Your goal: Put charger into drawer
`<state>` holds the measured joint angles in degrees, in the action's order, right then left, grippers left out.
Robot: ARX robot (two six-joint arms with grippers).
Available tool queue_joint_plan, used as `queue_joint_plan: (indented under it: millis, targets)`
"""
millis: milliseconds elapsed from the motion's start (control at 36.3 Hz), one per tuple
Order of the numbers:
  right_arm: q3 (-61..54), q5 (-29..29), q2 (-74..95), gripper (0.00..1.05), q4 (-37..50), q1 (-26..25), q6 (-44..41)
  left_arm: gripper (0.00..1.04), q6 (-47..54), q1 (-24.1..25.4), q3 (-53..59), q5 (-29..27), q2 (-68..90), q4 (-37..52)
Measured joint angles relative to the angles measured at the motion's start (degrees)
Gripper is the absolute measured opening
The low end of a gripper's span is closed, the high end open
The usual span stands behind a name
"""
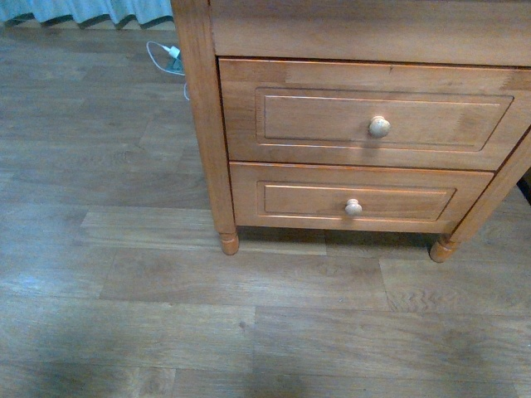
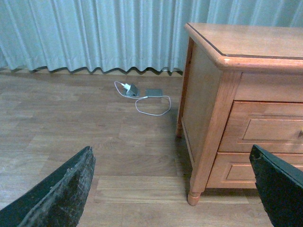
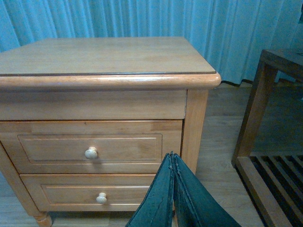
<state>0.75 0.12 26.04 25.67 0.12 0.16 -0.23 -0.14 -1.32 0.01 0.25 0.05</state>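
Note:
The charger [image 2: 132, 90], a small grey block with a white plug and looped white cable, lies on the wood floor by the curtain, left of the nightstand; a bit of it shows in the front view [image 1: 172, 56]. The drawer [image 1: 365, 116] is the taller upper one with the larger pale knob [image 1: 379, 127]; it is closed and also shows in the right wrist view [image 3: 90, 148]. My left gripper [image 2: 173, 189] is open and empty, above the floor well short of the charger. My right gripper [image 3: 172, 163] is shut and empty, in front of the nightstand's right front leg.
The shallower lower drawer [image 1: 353, 199] with a smaller knob is closed. The orange-brown nightstand [image 3: 104, 56] has a bare top. A flat grey pad [image 2: 154, 92] lies beside the charger. A dark wooden slatted frame [image 3: 270, 142] stands right of the nightstand. Curtains [image 2: 94, 33] hang behind.

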Motion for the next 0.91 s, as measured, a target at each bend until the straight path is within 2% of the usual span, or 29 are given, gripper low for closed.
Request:
queue_joint_plan:
  millis: [688,771,909]
  targets:
    - [-0.48,-0.02,-15.85,0.01,-15.28,0.00,-0.02,0.98,0.00,0.00,0.00,0.00,0.00,-0.02]
    - [-0.42,-0.04,-22.36,0.01,-23.93,0.00,-0.07,0.98,0.00,0.00,0.00,-0.02,0.00,-0.02]
    - [-0.42,-0.07,-25.73,0.01,-25.55,0.00,-0.07,0.98,0.00,0.00,0.00,-0.02,0.00,-0.02]
